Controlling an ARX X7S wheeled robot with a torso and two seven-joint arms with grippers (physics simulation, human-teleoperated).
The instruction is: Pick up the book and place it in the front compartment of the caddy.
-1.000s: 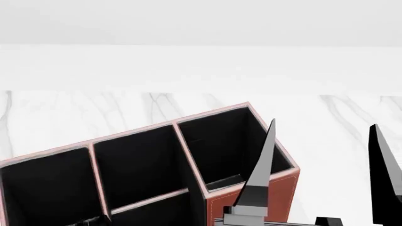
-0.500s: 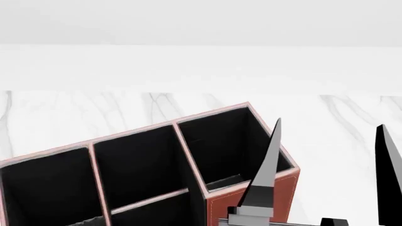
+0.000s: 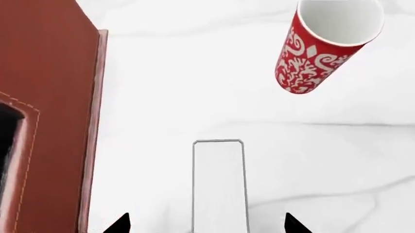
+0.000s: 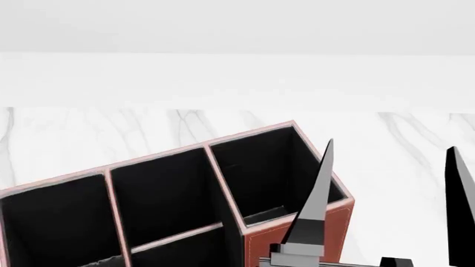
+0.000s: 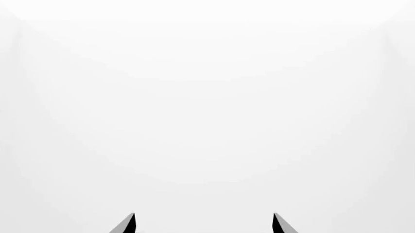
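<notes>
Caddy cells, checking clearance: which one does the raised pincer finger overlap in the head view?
The end cell at the caddy's right corner; the right pincer's grey finger crosses its outer rim.

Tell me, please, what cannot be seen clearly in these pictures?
- Book: the left wrist view shows only a white slab, cut by the edge; its cover is unseen.
- Caddy: the head view's edges cut off its near and left parts; the right gripper covers one corner.
- Left gripper: only two fingertips show, in its wrist view.
- Right wrist view: only two dark fingertips against blank white.
</notes>
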